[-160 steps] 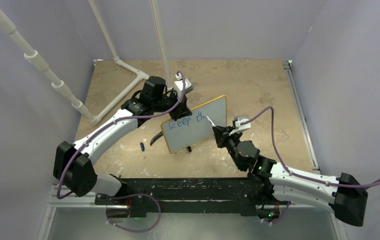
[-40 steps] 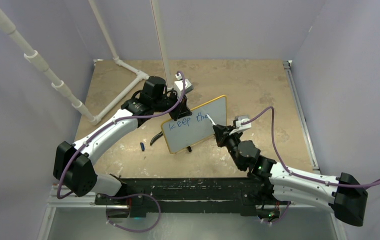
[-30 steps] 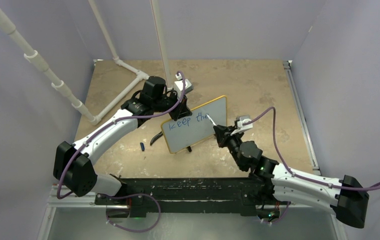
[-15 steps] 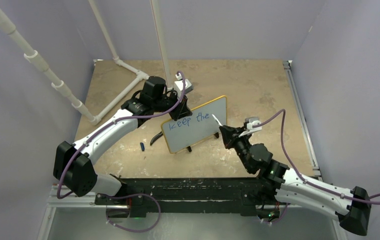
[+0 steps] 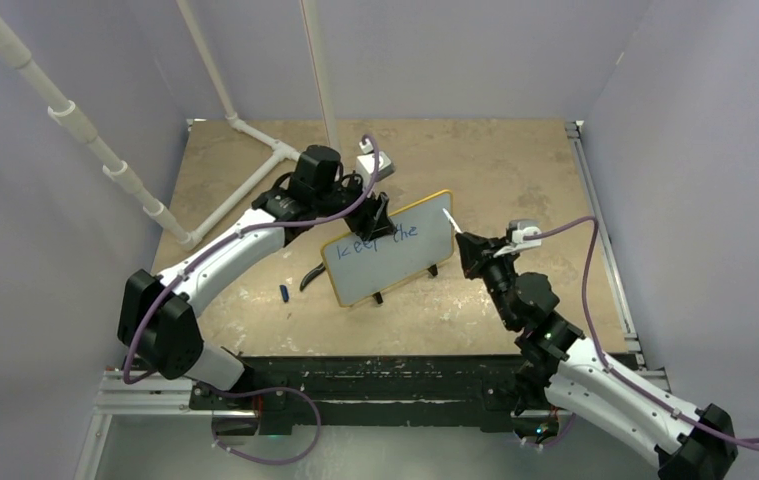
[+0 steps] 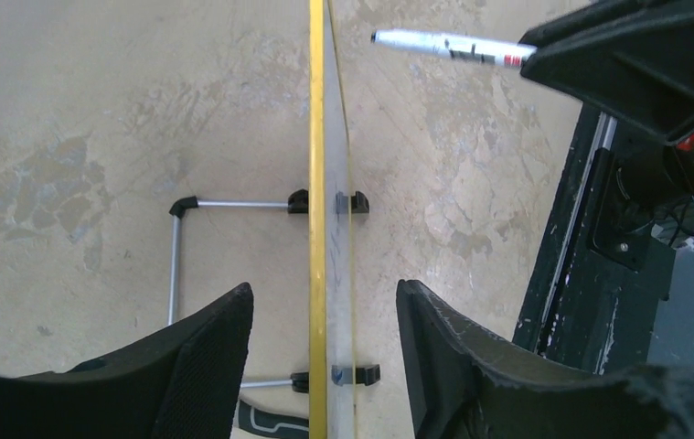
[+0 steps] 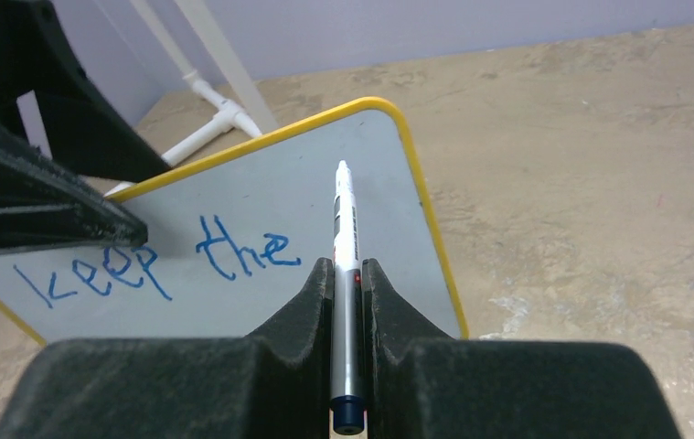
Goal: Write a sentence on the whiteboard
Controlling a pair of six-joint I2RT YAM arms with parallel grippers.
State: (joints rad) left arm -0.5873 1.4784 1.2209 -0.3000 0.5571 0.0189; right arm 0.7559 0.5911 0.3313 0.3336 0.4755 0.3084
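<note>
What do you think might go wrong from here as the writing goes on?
The left gripper stands open astride the whiteboard, not clamping it, so a marker stroke might push or tip it. The right gripper holds the marker clear of the surface; a misjudged return could smear the sentence.

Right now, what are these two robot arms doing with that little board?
The right gripper holds a marker, its tip just off the whiteboard. The sentence there reads only "keep the", in blue. The left gripper is open, straddling the board's top edge without touching it.
</note>
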